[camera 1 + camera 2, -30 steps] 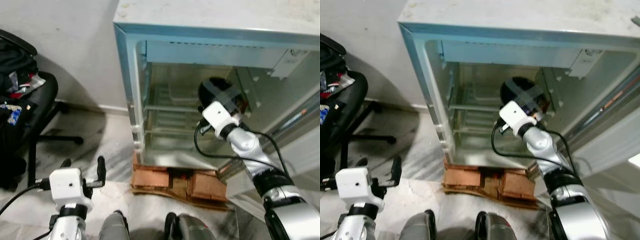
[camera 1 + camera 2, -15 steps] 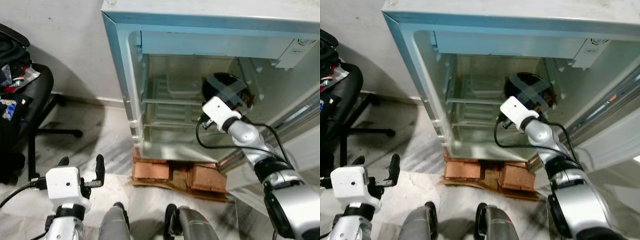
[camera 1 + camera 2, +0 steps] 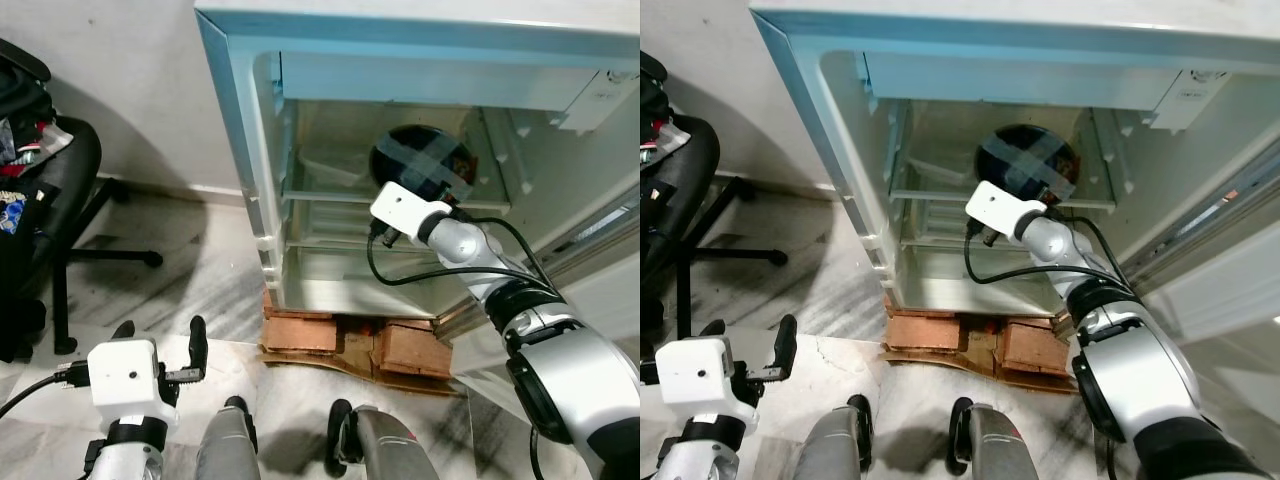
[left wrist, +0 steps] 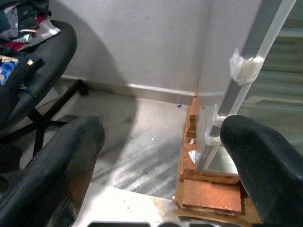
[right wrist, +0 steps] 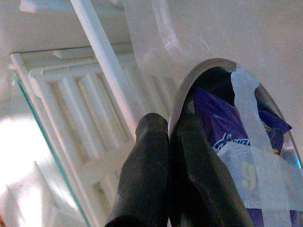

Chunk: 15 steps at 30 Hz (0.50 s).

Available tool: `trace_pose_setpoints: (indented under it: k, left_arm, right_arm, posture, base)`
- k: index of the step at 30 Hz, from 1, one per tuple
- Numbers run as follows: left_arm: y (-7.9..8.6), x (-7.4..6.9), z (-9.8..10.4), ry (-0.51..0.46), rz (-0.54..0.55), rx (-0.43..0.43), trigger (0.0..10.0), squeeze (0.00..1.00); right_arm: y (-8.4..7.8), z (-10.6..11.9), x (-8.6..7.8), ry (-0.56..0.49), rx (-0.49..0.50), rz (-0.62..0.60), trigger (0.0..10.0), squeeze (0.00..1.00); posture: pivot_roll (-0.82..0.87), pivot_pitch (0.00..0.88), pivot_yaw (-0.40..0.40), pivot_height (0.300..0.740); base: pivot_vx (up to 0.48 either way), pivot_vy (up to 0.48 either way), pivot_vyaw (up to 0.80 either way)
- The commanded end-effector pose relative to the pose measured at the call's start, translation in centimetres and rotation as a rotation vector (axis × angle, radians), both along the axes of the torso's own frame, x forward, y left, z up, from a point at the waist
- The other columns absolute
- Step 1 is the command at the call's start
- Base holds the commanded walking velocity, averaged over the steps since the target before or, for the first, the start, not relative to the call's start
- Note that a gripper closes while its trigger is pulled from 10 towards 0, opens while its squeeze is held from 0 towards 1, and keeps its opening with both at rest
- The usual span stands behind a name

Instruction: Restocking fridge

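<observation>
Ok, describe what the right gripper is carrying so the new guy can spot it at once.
Look into the open fridge, at the height of its upper glass shelf. Just beyond the right gripper, whose fingers pinch its rim, is a round dark bowl. It alone has pale tape strips crossed over its top, with a purple packet inside.

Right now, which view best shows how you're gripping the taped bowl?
The right wrist view: the right gripper pinches the bowl rim, with purple packets under tape strips. Both eye views show the bowl inside the fridge, but the wrist hides the fingers.
</observation>
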<state>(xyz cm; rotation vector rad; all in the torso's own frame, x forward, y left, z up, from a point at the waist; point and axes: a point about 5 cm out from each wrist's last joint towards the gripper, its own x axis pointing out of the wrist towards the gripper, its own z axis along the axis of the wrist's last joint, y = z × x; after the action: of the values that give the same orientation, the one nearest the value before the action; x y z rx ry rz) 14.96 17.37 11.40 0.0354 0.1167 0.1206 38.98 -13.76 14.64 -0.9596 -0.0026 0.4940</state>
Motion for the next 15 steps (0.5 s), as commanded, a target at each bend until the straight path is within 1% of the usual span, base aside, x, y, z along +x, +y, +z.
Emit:
trace_pose_setpoints:
  k: [1,4,8,11,15]
  left_arm:
    - [0.1,-0.4,-0.1,0.025,0.007,0.009,10.0,0.0]
    - [-0.1,-0.3,-0.2,0.029,0.004,0.008,10.0,0.0]
    - [-0.2,-0.1,-0.1,0.027,0.004,0.007,10.0,0.0]
    - [-0.2,0.0,0.0,0.029,0.004,0.008,10.0,0.0]
    - [-0.2,0.0,0.0,0.031,0.006,0.008,10.0,0.0]
  right_arm:
    - [0.2,-0.3,0.0,0.02,-0.059,0.017,10.0,0.0]
    - [0.5,0.2,0.3,0.01,-0.118,0.028,10.0,0.0]
    - [0.7,0.9,0.7,-0.011,-0.159,0.027,10.0,0.0]
    - [0.4,1.7,1.1,-0.031,-0.17,-0.006,10.0,0.0]
    - [0.1,2.2,1.3,-0.033,-0.164,-0.031,10.0,0.0]
  posture:
    - [0.22,0.337,-0.051,0.74]
    - [0.23,0.34,-0.052,0.74]
    - [0.23,0.342,-0.053,0.74]
    - [0.23,0.348,-0.052,0.74]
    - [0.24,0.347,-0.053,0.74]
  base:
    - [0.0,0.0,0.0]
    - [0.0,0.0,0.0]
    - [0.0,0.0,0.0]
    - [0.0,0.0,0.0]
    - [0.0,0.0,0.0]
